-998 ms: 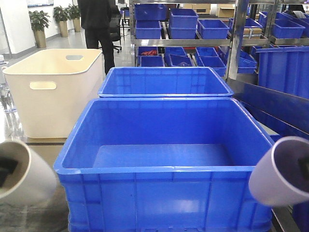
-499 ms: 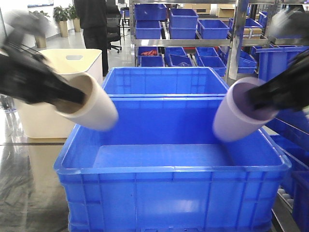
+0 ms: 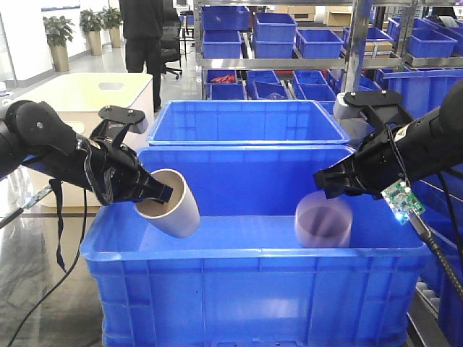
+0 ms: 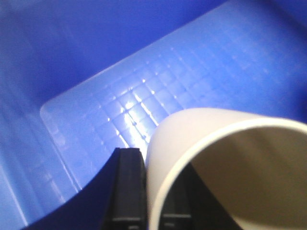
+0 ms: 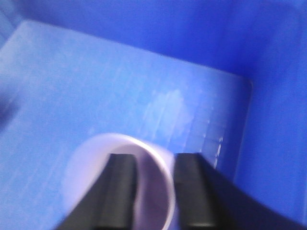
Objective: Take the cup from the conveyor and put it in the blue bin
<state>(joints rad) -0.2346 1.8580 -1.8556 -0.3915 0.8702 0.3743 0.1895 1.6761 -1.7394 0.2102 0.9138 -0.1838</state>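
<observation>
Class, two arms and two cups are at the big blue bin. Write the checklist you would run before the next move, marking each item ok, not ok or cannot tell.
1. Cream cup above the blue bin: ok.
2. Left fingers pinching the cream cup's wall: ok, one inside, one outside.
3. Cream cup upright: not ok, tilted.
4. Lilac cup within the bin's walls: ok.
5. Right fingers gripping the lilac cup: cannot tell, the cup is blurred.

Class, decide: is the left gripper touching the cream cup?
Touching. The left wrist view shows the left gripper with its fingers pinching the wall of the cup, one outside the rim, one inside.
</observation>
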